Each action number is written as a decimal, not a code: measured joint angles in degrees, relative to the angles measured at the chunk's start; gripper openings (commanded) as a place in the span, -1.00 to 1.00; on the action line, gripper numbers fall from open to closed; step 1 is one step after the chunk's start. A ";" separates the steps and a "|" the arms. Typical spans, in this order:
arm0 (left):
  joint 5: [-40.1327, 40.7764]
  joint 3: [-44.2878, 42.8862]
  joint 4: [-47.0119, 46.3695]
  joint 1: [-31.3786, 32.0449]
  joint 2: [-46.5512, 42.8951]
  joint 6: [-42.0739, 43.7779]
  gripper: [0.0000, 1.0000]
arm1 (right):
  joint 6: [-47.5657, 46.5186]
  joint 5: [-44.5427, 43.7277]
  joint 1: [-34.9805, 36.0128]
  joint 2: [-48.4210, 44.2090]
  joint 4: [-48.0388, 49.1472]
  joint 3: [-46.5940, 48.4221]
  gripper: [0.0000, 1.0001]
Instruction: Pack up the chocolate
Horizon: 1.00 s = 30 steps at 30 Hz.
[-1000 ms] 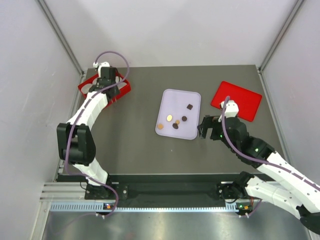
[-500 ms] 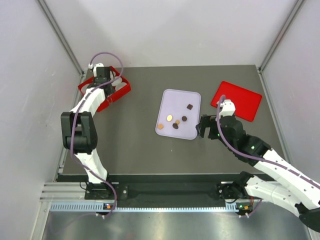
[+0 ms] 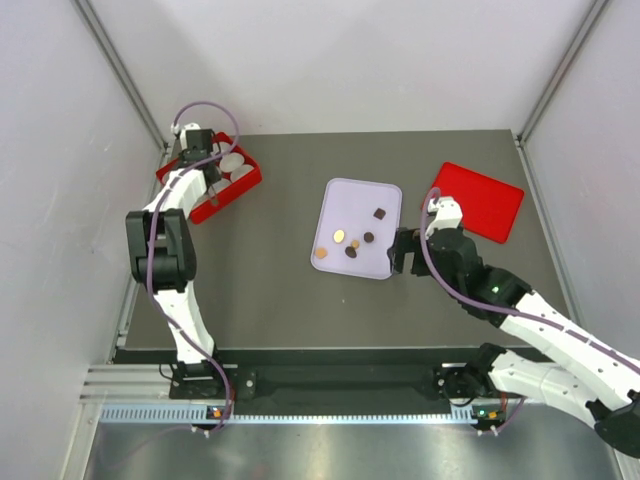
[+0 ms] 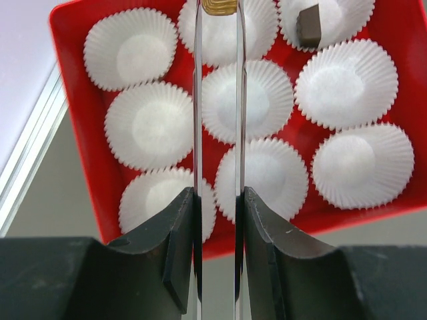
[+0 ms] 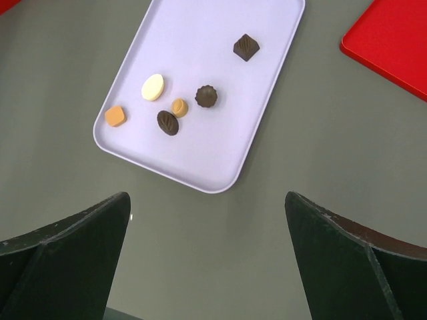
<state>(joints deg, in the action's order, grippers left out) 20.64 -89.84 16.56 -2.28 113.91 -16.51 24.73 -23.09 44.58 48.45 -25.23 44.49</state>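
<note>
The left pincer [image 4: 219, 17] pinches a caramel chocolate [image 4: 220, 5], a paper cup [image 4: 257, 33] lying straight beyond its tips; the right pincer [image 5: 207, 207] hangs spread.

Caramel chocolate [image 4: 219, 6] in left end effector [image 4: 218, 3] cut off by top edge; red lid [image 5: 393, 47] cropped at right.

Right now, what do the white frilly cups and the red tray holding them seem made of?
White cups: likely thin paper, matte, with fine pleated walls. Red tray: probably rigid plastic, smooth and slightly glossy, with a raised rim.
</note>
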 measured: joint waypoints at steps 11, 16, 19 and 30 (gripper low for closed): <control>0.26 -2.60 0.00 0.17 2.99 1.14 -0.10 | -1.14 -0.66 0.00 1.57 0.44 0.00 1.00; 0.42 -3.08 -0.04 0.17 2.99 1.73 -0.06 | -1.18 -0.87 0.00 1.49 0.59 0.00 0.99; 0.02 -3.08 0.02 0.17 2.99 1.73 -0.06 | -1.18 -0.98 0.00 1.31 0.61 0.00 0.99; -5.70 3.17 0.15 2.08 -3.58 1.66 -0.06 | -0.81 -1.07 0.00 -2.86 0.00 0.00 0.99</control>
<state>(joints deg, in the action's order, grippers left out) 14.94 -86.67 16.71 -0.21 110.32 -14.85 23.92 -24.16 44.58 45.58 -25.23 44.49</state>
